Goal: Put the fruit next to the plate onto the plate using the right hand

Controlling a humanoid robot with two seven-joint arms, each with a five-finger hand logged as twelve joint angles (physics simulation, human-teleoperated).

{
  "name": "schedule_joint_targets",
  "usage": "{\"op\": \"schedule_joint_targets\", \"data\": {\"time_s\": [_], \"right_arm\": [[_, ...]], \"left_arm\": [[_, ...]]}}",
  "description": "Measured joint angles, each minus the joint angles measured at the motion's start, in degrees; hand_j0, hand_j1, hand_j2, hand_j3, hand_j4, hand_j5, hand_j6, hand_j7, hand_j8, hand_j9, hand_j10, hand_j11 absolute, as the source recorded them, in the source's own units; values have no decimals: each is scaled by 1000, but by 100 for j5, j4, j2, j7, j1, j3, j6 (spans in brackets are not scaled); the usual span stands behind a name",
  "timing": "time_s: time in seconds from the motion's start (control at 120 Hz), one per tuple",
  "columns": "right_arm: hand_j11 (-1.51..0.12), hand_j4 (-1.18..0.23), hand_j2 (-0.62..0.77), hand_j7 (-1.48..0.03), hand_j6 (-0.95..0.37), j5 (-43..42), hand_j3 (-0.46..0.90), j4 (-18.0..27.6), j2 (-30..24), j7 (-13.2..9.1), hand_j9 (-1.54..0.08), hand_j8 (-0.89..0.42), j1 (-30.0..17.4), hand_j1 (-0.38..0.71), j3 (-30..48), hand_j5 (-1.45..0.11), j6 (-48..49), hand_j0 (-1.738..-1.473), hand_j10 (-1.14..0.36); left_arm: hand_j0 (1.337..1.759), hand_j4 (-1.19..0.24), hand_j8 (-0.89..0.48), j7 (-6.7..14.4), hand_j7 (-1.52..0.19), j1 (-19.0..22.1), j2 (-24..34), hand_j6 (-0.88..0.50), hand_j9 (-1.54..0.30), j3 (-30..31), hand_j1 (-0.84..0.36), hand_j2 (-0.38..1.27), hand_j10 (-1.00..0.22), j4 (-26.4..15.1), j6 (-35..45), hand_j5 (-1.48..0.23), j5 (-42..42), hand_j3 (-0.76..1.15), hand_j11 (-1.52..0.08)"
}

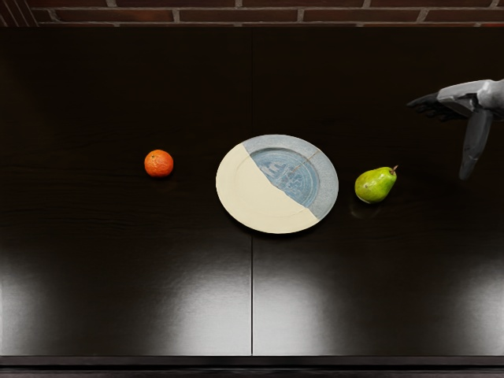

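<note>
Grey right hand [466,106], arm cropped, fingers [429,103] spread, apart from pear [374,185].

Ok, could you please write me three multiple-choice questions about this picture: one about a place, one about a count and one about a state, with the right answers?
1. In the picture, where does the pear lie relative to the plate?
A) on it
B) to its left
C) to its right

2. How many fruits are on the table?
A) one
B) two
C) three

3. What is the state of the right hand?
A) open, holding nothing
B) shut on the pear
C) pressing flat on the plate

Answers:
1 C: the pear sits just off the plate's right rim, on the table.
2 B: only the pear and the orange show.
3 A: its fingers are stretched out, up and to the right of the pear, with nothing in them.
</note>
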Motion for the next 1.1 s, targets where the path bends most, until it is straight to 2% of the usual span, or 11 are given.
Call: {"op": "schedule_joint_targets", "data": {"time_s": [0.167, 0.342, 0.458, 0.617, 0.7, 0.85, 1.1], "right_arm": [[0, -5, 0, 0, -7, -19, 0, 7, 6, -73, 0, -6, 64, -349, 4, -1, 0, -1658, -4], [0, -5, 0, 0, -7, 23, 0, 419, 2, -864, 0, -6, 294, -349, 38, -1, 0, -1658, -4], [0, -5, 0, 0, -7, 125, 0, 832, 5, -1110, 0, -6, 309, -349, 217, -1, 0, -1658, -4], [0, -5, 0, 0, -7, 165, 0, 1884, -126, -1203, 0, -5, 162, -349, 371, -1, 0, -1658, -4], [0, -5, 0, 0, -6, 156, 0, 2231, -206, -1217, 0, -5, 47, -349, 382, -1, -1, -1658, -4], [0, -5, 0, 0, -7, 18, 0, 2492, -224, -1226, 0, -5, -184, -349, 409, -1, -73, -1658, -4], [0, -5, 0, 0, -7, -860, 0, 2578, 80, -1228, 0, -5, -402, -349, 363, -1, -993, -1658, -4]], "left_arm": [[1658, -19, -19, 0, -25, 2, 0, -19, -25, 1, 326, 4, -19, 0, 0, -25, -1, 0, -25], [1658, -19, -19, 0, -25, 8, 0, -19, -25, -1, 326, 4, -19, 0, 0, -25, -2, 0, -25], [1658, -19, -19, -1, -25, 7, 0, -19, -25, 0, 326, 4, -19, 0, 0, -25, 0, 0, -25], [1658, -19, -19, 0, -25, 0, 0, -19, -25, 1, 326, 4, -19, 0, 0, -25, 1, 0, -25], [1658, -19, -19, 0, -25, 2, 0, -19, -25, 1, 326, 4, -19, 0, 0, -25, 1, 0, -25], [1658, -19, -19, 0, -25, 7, 0, -19, -25, -1, 326, 4, -19, 0, 0, -25, 3, 0, -25], [1658, -19, -19, -1, -25, 8, 0, -19, -25, 1, 326, 4, -19, 0, 0, -25, -1, 0, -25]]}}
